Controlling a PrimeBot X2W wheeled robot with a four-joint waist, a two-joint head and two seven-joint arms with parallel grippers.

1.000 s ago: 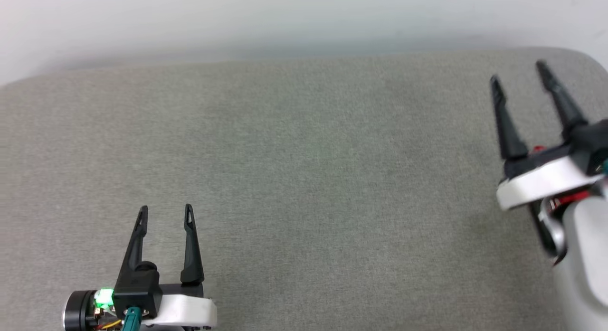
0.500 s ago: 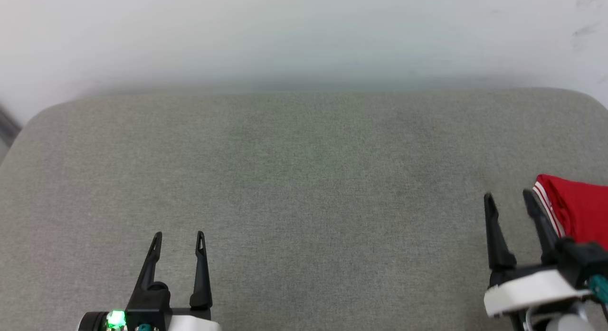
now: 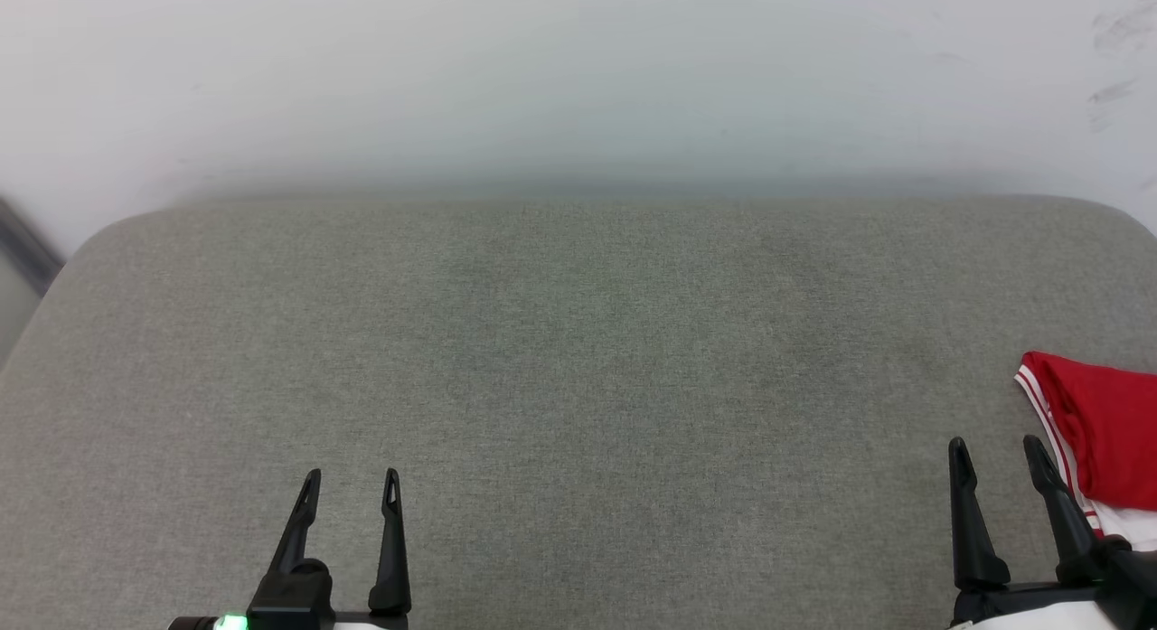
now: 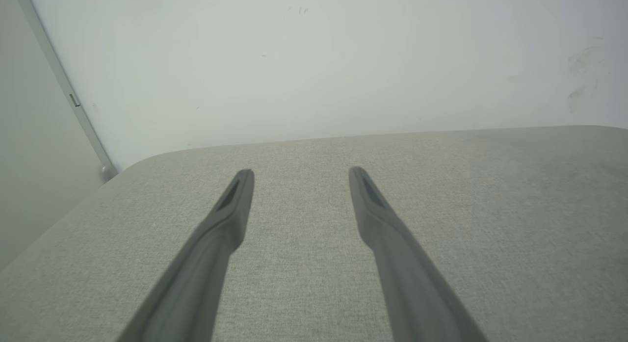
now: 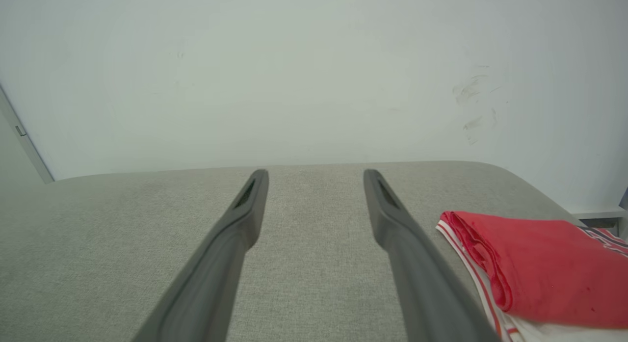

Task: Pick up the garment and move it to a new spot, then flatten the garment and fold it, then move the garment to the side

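A grey padded surface [image 3: 578, 359] spans the head view below a pale wall [image 3: 578, 70]; the garment [image 3: 1107, 422] lies folded on it at the right edge; the right gripper [image 3: 994, 445], lower right, stands spread and empty just beside it; the left gripper [image 3: 352, 476], lower left, is likewise spread.

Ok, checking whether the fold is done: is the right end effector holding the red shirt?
No, the right end effector is open and empty, and the garment lies folded beside it.
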